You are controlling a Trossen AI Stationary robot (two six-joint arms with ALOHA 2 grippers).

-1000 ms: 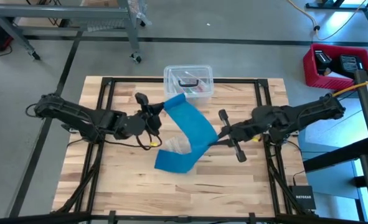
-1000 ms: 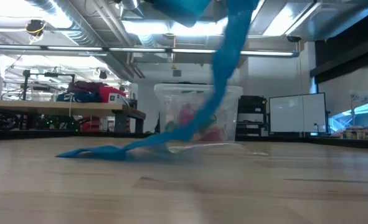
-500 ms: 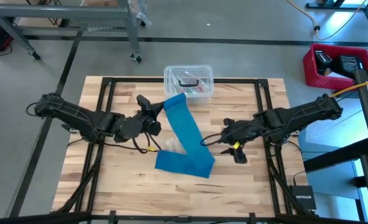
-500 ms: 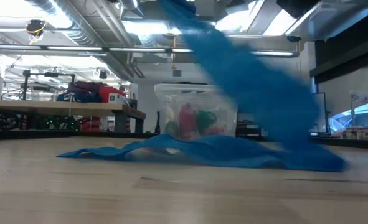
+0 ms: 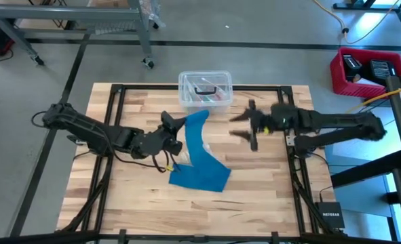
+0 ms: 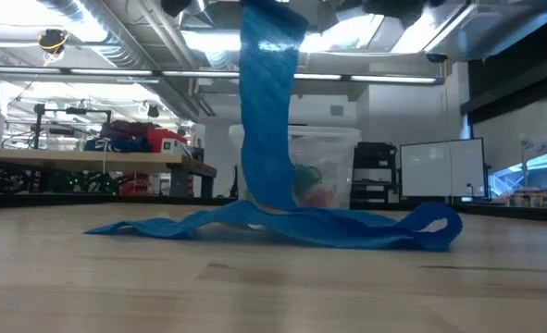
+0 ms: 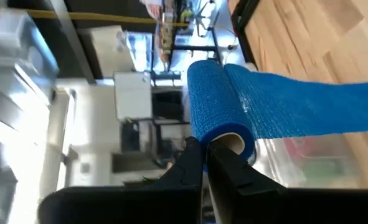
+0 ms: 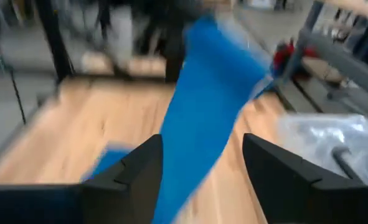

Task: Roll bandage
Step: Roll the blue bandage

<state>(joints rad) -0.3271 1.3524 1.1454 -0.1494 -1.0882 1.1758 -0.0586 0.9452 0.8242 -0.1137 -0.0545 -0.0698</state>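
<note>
Blue stretchy fabric, the bandage (image 5: 199,152), hangs as a band from the left gripper (image 5: 171,125) down to the wooden table (image 5: 254,196), where its loose end lies spread in a flat heap near the table's middle. In the left wrist view the left gripper's fingers (image 7: 193,165) are pressed together on the edge of the bandage's rolled end (image 7: 218,102), pinching the roll's open rim, and the unrolled band runs off from that roll over the wood. Seen from the low camera, the bandage (image 6: 268,120) drops almost straight down from above and then runs sideways along the tabletop in low folds, ending in a small curl. A clear plastic box (image 5: 205,88) with coloured items inside stands at the table's far edge, just behind the hanging band. The right gripper (image 5: 244,126) hovers over the table to the right of the bandage, apart from it and touching nothing; its fingers (image 8: 134,171) stand spread, and in the right wrist view the bandage (image 8: 212,93) shows ahead between them, farther off. A red bin (image 5: 366,71) sits on the floor beyond the table's right side.
</note>
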